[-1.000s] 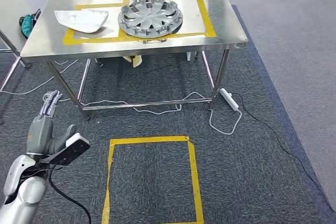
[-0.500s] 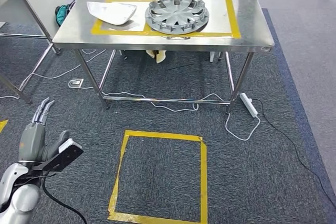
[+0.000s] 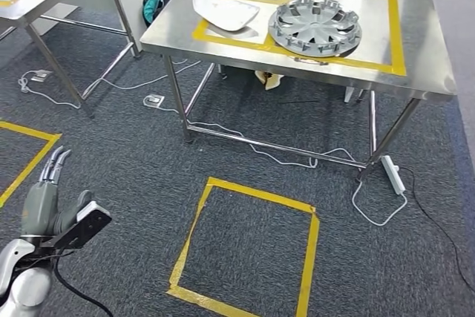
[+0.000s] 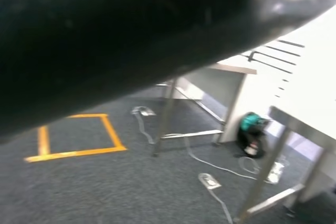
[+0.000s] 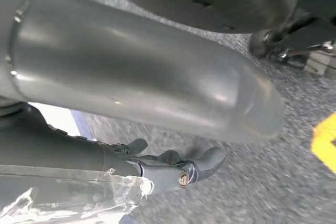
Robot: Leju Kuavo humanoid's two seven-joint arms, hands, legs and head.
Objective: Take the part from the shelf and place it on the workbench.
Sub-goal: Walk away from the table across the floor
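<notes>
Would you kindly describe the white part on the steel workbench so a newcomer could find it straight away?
Start at the steel workbench with yellow tape frames on top. Inside the smaller frame, beside the round silver wheel cover, lies the white part. It is smooth, flat and roughly shield-shaped, while its neighbour is round, grey and spoked.
</notes>
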